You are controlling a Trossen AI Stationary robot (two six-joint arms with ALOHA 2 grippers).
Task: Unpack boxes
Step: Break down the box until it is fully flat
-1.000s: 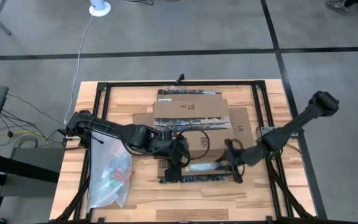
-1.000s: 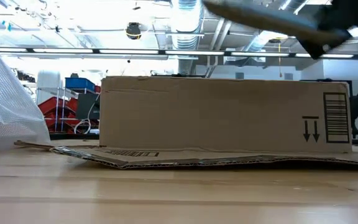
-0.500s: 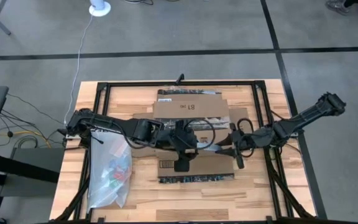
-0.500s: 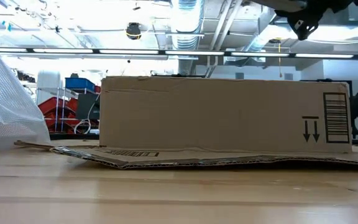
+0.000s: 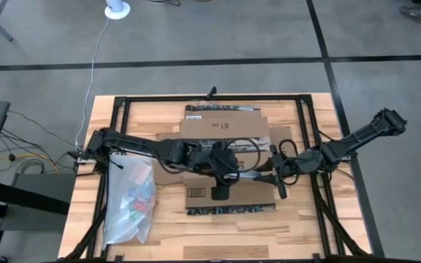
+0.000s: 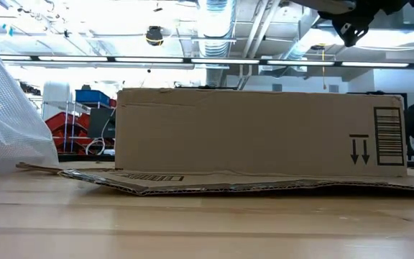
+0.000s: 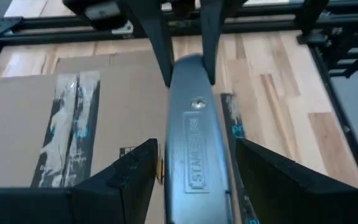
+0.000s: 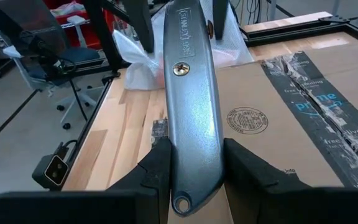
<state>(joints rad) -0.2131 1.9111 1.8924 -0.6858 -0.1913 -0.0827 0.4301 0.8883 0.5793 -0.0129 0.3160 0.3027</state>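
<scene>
The brown cardboard box lies on the table, its near wall filling the low view. A grey metal utility knife hangs above the box between my two grippers. My right gripper is shut on one end of the knife. My left gripper is open. Its fingers stand on either side of the knife's other end, and I cannot tell whether they touch it. My right gripper pinches the knife's flat sides near its butt end, the end with the small hole, between its two fingers. The fingers come level from the table's right and lie along the knife. The knife hangs level, clear of the box, pointing toward my left gripper.
A clear plastic bag with colourful contents lies at the table's near left and shows at the left in the low view. A black frame runs round the table. Bare wood lies along the near edge.
Both grippers have moved with the knife from over the box's near edge toward the far edge, and the right arm has risen. In the last half second my left gripper has shifted toward the table's right, along the knife.
</scene>
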